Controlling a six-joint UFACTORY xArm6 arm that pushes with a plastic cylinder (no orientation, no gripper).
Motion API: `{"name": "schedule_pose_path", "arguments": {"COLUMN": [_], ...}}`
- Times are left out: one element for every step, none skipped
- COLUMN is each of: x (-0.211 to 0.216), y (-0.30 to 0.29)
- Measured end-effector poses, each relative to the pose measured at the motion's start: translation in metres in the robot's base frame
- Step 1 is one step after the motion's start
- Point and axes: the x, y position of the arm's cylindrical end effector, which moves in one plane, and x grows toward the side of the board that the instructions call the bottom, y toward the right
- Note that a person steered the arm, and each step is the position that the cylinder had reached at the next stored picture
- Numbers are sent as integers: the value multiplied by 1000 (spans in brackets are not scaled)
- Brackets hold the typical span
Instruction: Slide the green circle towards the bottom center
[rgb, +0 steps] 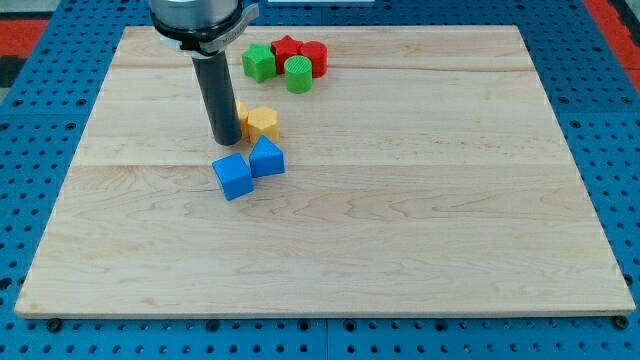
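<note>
The green circle (297, 73) is a short green cylinder near the view's top centre of the wooden board (400, 220). It is close to a green block (258, 62) on its left and two red blocks behind it, a red star (287, 47) and a red block (315, 57). My tip (226, 139) is down on the board, to the lower left of the green circle and well apart from it. The tip stands just left of a yellow block (263, 122) and just above a blue cube (232, 176).
A second blue block (267, 158) sits right of the blue cube, below the yellow block. Another yellow block (241, 110) is partly hidden behind the rod. The board lies on a blue pegboard (40, 150).
</note>
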Motion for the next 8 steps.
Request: {"name": "schedule_pose_path", "arguments": {"x": [0, 0, -25, -72, -105, -125, -137, -139], "y": [-5, -51, -89, -94, -92, -88, -64, -20]}}
